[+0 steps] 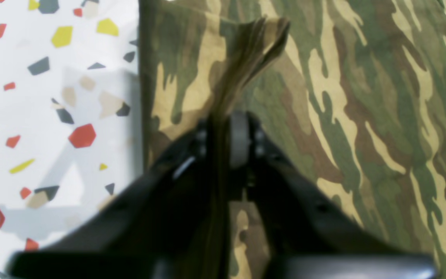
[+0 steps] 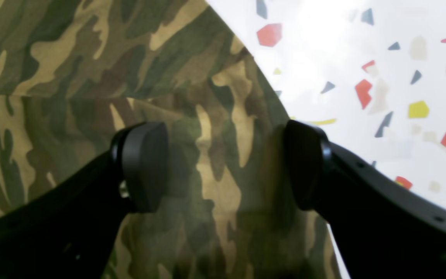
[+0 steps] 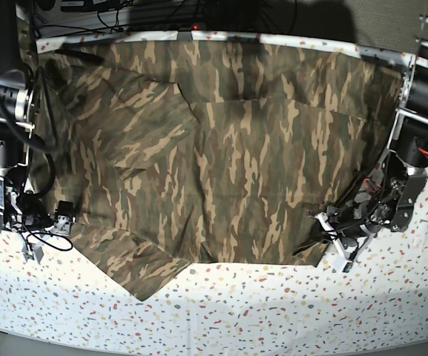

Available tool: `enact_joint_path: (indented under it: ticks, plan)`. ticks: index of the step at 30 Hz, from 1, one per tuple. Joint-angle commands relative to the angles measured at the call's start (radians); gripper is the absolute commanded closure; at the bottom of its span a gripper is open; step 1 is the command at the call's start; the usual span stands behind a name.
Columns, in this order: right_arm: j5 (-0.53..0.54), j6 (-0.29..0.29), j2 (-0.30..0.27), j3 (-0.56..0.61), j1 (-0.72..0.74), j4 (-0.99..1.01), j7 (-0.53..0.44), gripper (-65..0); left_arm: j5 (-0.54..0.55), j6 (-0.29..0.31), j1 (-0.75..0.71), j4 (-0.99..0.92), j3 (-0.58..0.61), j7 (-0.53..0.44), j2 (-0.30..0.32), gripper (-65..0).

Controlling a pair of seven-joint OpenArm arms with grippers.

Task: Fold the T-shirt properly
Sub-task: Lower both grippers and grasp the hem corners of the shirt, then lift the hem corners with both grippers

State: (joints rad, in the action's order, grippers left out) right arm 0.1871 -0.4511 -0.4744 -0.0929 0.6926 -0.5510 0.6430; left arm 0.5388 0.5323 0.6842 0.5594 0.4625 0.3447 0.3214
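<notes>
- Left wrist view: the left gripper (image 1: 227,135) is clamped on a pinched-up ridge of the T-shirt (image 1: 343,116), close to the cloth's straight edge; beyond that edge lies the speckled white table (image 1: 33,116). The pinch bunches the cloth into a narrow peak between the jaws.
- Right wrist view: the right gripper (image 2: 223,166) has its jaws wide apart, straddling camouflage cloth near the shirt's curved edge, with bare table beyond it. Whether the pads (image 2: 145,162) touch the cloth I cannot tell.
- Base view: the T-shirt (image 3: 228,156) lies spread across most of the table (image 3: 273,311), one side already doubled inward. The left gripper (image 3: 332,230) sits at the shirt's near corner, the right gripper (image 3: 58,215) at the opposite near edge.
- Judgement: this looks like the grasping step before a fold. Next, the right jaws need to close on the edge, then both arms lift together and carry the hem across.
</notes>
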Motion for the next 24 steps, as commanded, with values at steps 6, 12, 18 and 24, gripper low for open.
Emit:
enact_joint_path:
  ticks: [6, 12, 18, 24]
  plan:
    - [0.007, -0.007, -0.018, -0.005, 0.035, -0.014, -0.03, -46.2, 0.011, 0.007, 0.036, 0.017, -0.005, -0.03, 0.008, 0.0]
    - [0.008, -0.044, -0.018, -0.005, 0.035, -0.014, -0.034, -46.2, 0.011, 0.007, 0.036, 0.017, -0.005, -0.032, 0.008, 0.0]
    - [0.007, -0.045, -0.018, -0.005, 0.019, -0.014, -0.037, -46.2, 0.011, 0.007, 0.036, 0.017, -0.005, -0.032, 0.009, 0.0]
    - [0.004, -0.045, -0.018, -0.005, -0.048, -0.013, -0.064, -46.1, 0.011, 0.007, 0.036, 0.017, -0.005, -0.032, 0.009, 0.0]
